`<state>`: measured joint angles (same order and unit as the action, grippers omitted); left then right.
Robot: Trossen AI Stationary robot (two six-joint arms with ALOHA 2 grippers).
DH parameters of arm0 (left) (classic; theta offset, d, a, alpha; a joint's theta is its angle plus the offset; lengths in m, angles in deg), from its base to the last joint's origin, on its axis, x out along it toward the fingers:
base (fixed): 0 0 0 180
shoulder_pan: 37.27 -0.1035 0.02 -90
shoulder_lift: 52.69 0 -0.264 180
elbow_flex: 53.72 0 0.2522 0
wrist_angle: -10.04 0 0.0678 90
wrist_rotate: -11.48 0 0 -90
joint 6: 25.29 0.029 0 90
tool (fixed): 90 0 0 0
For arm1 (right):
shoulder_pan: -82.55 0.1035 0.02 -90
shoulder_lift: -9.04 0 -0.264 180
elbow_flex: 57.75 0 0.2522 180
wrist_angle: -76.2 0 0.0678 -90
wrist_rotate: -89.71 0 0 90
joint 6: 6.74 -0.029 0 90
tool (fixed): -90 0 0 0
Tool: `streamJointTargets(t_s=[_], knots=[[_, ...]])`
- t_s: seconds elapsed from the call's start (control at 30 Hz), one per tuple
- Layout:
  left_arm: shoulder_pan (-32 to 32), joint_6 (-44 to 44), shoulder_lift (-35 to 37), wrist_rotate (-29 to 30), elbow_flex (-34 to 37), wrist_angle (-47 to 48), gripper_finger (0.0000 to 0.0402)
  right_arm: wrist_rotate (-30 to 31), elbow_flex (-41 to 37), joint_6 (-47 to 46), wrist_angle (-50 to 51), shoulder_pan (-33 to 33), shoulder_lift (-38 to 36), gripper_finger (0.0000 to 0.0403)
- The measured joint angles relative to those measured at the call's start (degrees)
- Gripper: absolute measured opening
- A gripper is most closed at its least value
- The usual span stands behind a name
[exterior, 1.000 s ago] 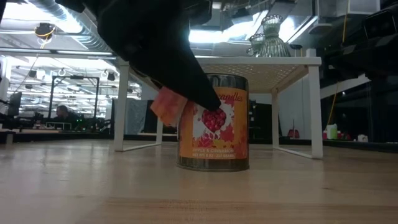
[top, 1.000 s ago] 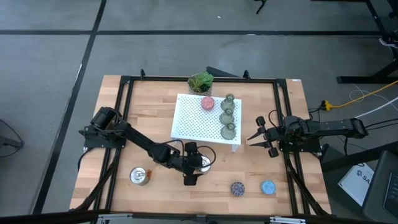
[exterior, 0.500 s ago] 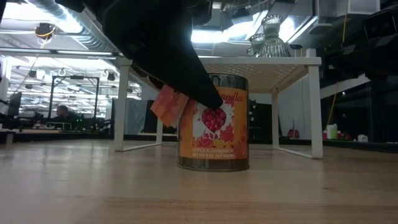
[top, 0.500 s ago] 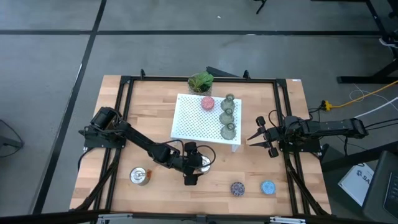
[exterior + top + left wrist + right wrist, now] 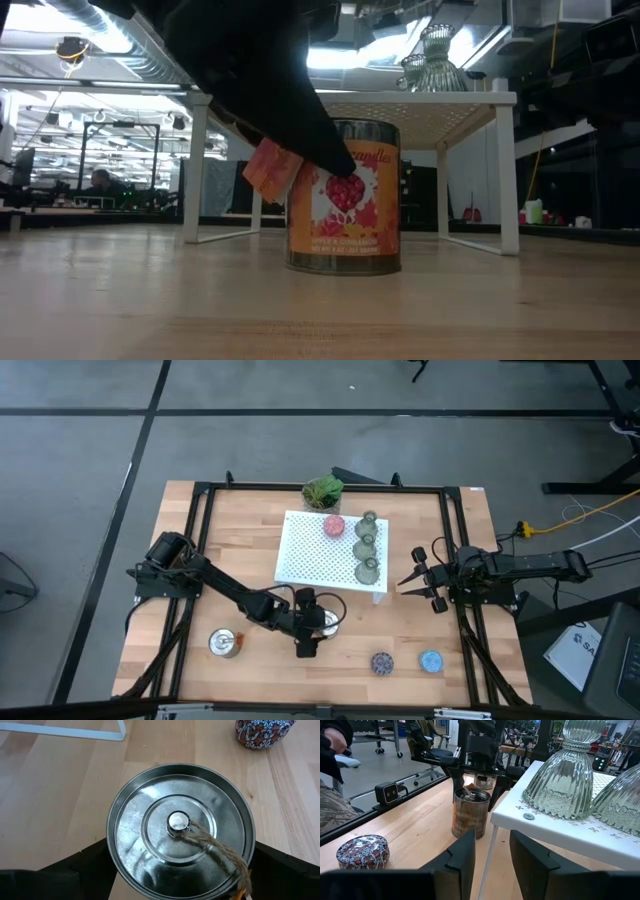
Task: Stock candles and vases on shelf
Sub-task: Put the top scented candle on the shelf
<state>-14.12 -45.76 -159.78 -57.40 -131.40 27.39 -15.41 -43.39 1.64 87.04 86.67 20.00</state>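
The left end effector (image 5: 318, 623) straddles a silver tin candle (image 5: 181, 830) on the surface (image 5: 250, 540), fingers spread, grip indeterminate. The right end effector (image 5: 415, 582) waits beside the shelf (image 5: 310, 550), fingers parted.

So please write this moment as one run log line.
left pincer: astride tin candle, on table | right pincer: idle beside shelf | vases: on shelf

Leafy potted plant (image 5: 323, 491) behind, upright

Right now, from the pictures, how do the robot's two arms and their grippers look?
Both arms are dark, almost black, built of jointed segments. The left arm has a rounded base joint and dark cable loops near its gripper. The left gripper and right gripper each carry two flat, dark, wedge-shaped fingers. No markings can be read on them.
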Motion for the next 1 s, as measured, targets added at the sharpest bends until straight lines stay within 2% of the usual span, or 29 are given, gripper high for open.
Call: streamJointTargets(t_s=[0.57, 1.0], knots=[[2.86, -6.01, 1.64, 3.83, -0.29, 1.73, 0.0342, 0.00, -0.01, -0.01, 0.02, -0.01, -0.01, 0.0124], [3.67, -5.83, 8.40, 5.45, -5.75, 12.97, 0.0341, -0.02, 0.00, 0.00, 0.02, 0.00, 0.01, 0.0124]])
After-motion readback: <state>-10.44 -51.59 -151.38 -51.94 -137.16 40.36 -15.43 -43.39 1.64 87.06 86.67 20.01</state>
